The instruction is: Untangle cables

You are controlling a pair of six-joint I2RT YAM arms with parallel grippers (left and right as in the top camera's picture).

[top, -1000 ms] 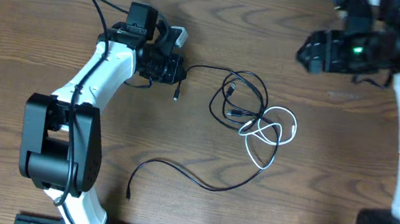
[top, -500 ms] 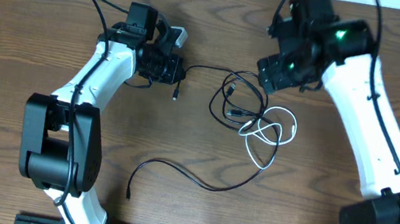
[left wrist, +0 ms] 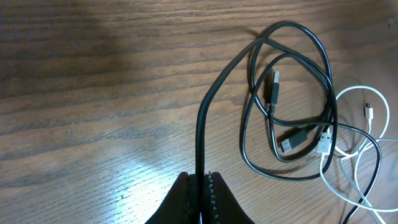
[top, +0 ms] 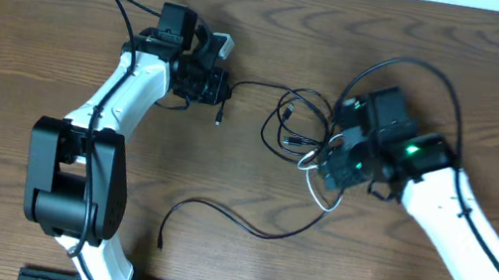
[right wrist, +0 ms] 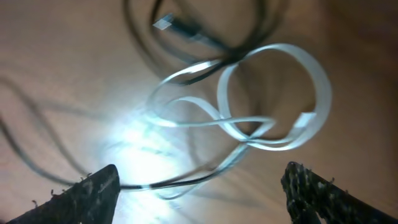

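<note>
The right arm [top: 461, 229] has swung in from the far right corner of the table [top: 27, 24] and now reaches over the middle of it, bringing the right gripper [top: 329, 169] directly above the tangle. The left arm [top: 122, 90] has not shifted.

The left gripper [top: 220, 89] sits near the far edge, left of centre, its fingers pressed together on the black cable [top: 246, 228]. In the left wrist view the cord runs straight out from between the closed fingertips of that gripper [left wrist: 200, 179]. From that grip the black cable [left wrist: 202, 118] leads right into a coil of several loops at the middle of the table, with two plug ends lying inside the coil. A long tail curves away from the coil toward the near edge and ends left of centre.

The white cable [top: 328, 201] lies in a few loops on the right side of the black coil, crossing over and through it – the two are interlaced there.

The right gripper [right wrist: 202, 190] has its jaws spread wide and grips nothing. Its wrist view is blurred, but the white cable [right wrist: 273, 56] shows on the wood between and beyond the two fingertips, with a black strand crossing it.
</note>
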